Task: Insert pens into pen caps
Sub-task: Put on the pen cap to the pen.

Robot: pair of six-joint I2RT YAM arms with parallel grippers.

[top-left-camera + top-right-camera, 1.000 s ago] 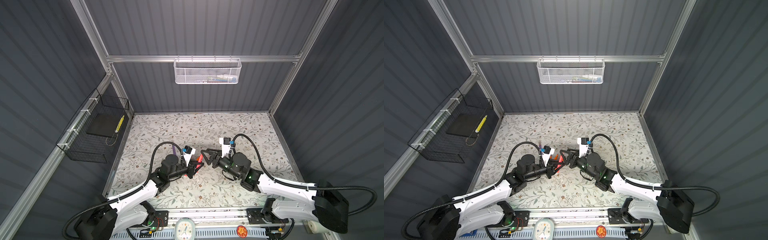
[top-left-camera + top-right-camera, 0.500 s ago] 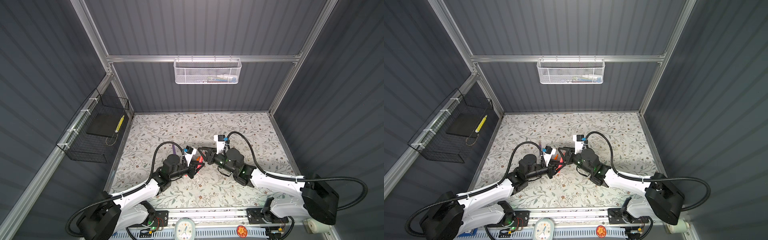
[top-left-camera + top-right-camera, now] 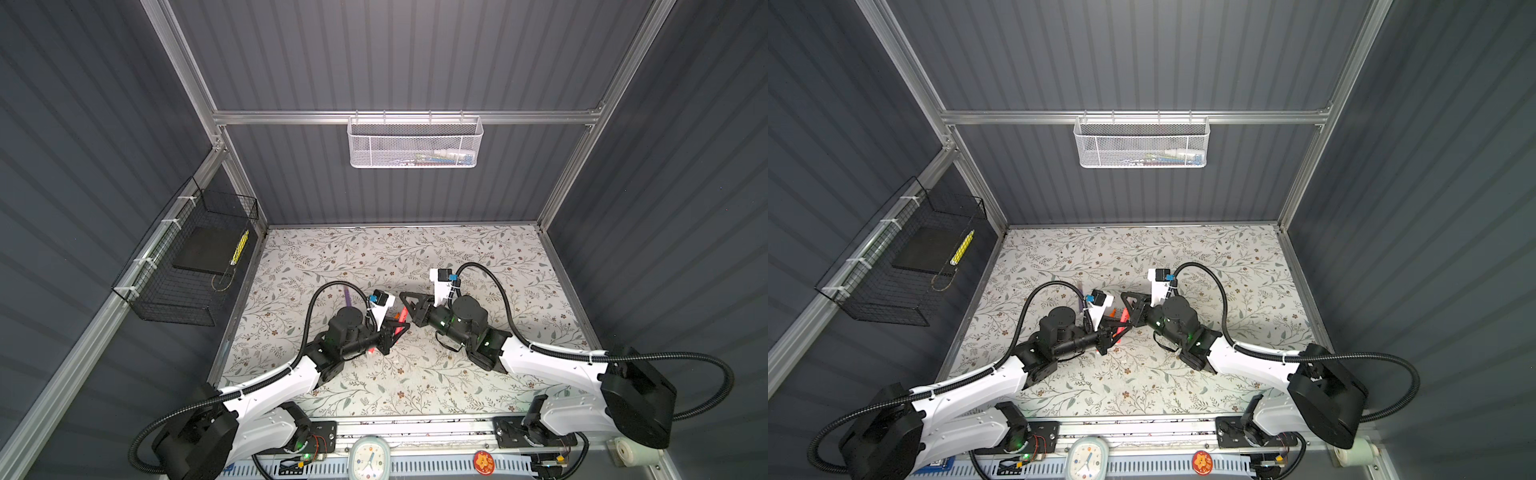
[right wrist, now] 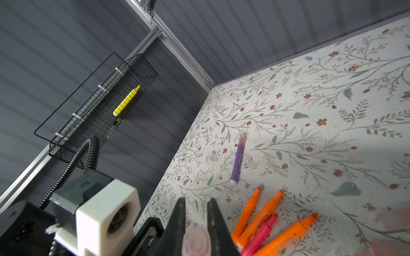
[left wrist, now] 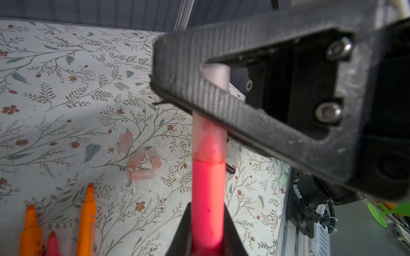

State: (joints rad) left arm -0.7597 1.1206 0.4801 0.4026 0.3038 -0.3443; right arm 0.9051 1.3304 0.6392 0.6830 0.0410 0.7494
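My left gripper (image 5: 207, 206) is shut on a pink-red pen (image 5: 207, 195) and holds it above the table. A translucent pen cap (image 5: 209, 137) sits over that pen's tip. My right gripper (image 4: 197, 201) is shut on this cap (image 4: 196, 242). In both top views the two grippers (image 3: 395, 330) (image 3: 409, 303) meet tip to tip at mid table. Several loose pen caps (image 5: 142, 174) lie on the floral mat. Orange pens (image 4: 263, 213) and a pink one (image 4: 259, 235) lie uncapped below the grippers. A purple pen (image 4: 237, 158) lies apart, with a cap on it.
A black wire basket (image 3: 187, 266) with a yellow marker hangs on the left wall. A white mesh basket (image 3: 415, 143) hangs on the back wall. The floral mat (image 3: 478, 249) runs to the walls behind the arms. A metal rail (image 3: 415, 428) borders the front.
My right gripper has moved in toward the left gripper and has shut on the cap at the pen's tip. The left gripper has kept its hold on the pen.
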